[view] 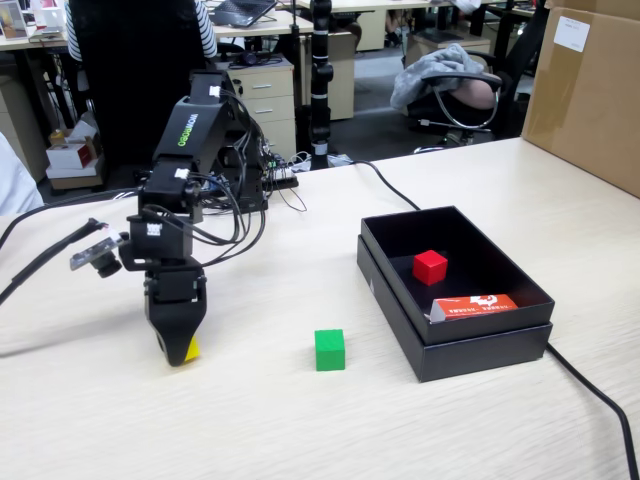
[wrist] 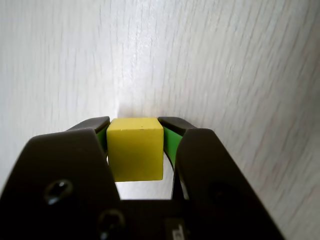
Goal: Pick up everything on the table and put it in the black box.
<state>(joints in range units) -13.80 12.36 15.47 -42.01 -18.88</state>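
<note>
My gripper point(view: 178, 352) points straight down at the table on the left of the fixed view and is shut on a yellow cube point(view: 191, 350). In the wrist view the yellow cube point(wrist: 135, 148) is clamped between the two green-lined jaws of the gripper point(wrist: 134, 122), at the table surface. A green cube point(view: 329, 349) sits on the table between the gripper and the black box point(view: 460, 352). Inside the box lie a red cube point(view: 430, 267) and an orange and white packet point(view: 476, 306).
The box rests on its lid. A black cable point(view: 600, 395) runs past the box's right side, another point(view: 385, 184) behind it. A cardboard carton point(view: 590, 90) stands at the far right. The arm's base and wires point(view: 250, 190) are behind the gripper.
</note>
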